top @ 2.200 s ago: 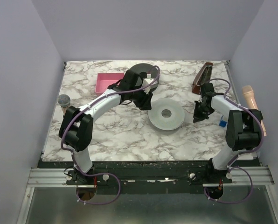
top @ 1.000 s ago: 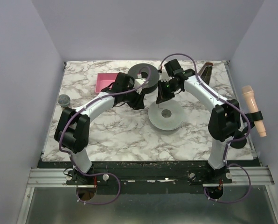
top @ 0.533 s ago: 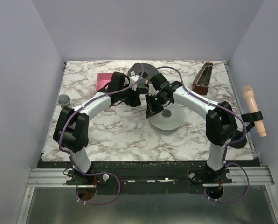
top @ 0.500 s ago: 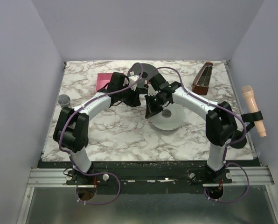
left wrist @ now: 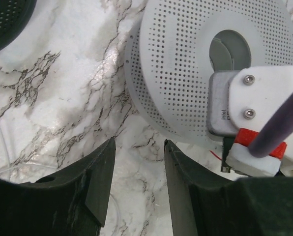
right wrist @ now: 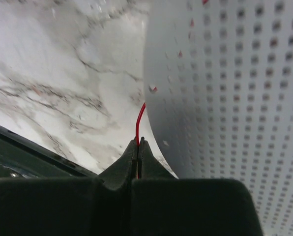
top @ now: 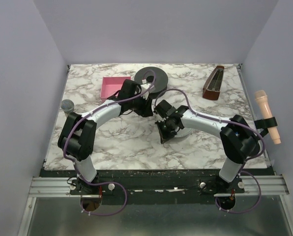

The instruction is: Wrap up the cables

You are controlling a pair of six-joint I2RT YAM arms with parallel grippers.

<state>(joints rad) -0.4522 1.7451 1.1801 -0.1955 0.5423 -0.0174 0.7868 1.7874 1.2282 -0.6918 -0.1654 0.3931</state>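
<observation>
Far left of the overhead view: grey microphone at the edge of the marble table. Right of it, toward the upper left: pink tray, then black spool at upper centre. Just below that spool: left gripper, pointing down at the tabletop. Shows in its own camera as fingers spread apart over bare marble, nothing between them, clear of the white spool filling the upper right of that view. Near the middle of the overhead view, slightly lower: right gripper, low at the lower-left rim of the white spool, arm lying across most of it. In the right wrist view: fingertips pressed together at lower centre, pinching the red cable. Rises as a short thin strand from the pinch to the spool's curved left rim. Appears again as a small red sliver at the lower right of the left wrist view, beside the right wrist's camera housing. Rest of the cable: cannot tell where it runs. Upper right of the overhead view: brown metronome. Far right edge: beige microphone in a black clip.
</observation>
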